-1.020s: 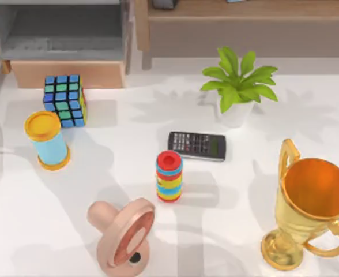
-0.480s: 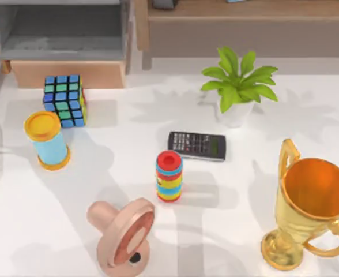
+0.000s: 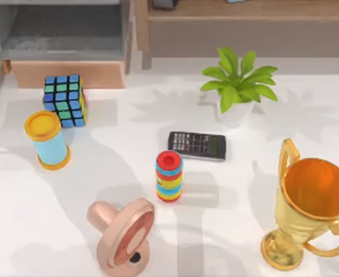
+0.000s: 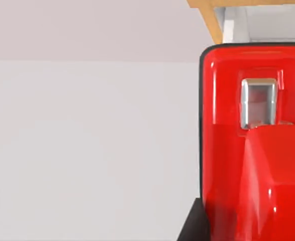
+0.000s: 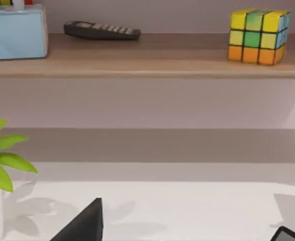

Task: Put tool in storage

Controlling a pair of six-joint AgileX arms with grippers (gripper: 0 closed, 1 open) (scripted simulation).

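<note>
White bench (image 3: 100, 173), drawer (image 3: 66, 34) open at the far-left corner; left hand (image 4: 223, 226) seemingly clamps the tool (image 4: 253, 150). Loose grip risks a drop short.

Two multicoloured puzzle cubes (image 3: 65, 100) (image 5: 258, 36), one glossy red stapler-like tool (image 4: 255, 150), one dark calculator (image 3: 196, 145), one striped ring stack (image 3: 169, 176), one gold trophy cup (image 3: 308, 208), one green potted plant (image 3: 237, 86), one grey-walled drawer (image 3: 66, 55).

I see the drawer (image 3: 66, 40) at far left, the puzzle cube (image 3: 65, 100) just before it. The calculator (image 3: 196, 145) lies mid-table, behind the ring stack (image 3: 169, 176).
</note>
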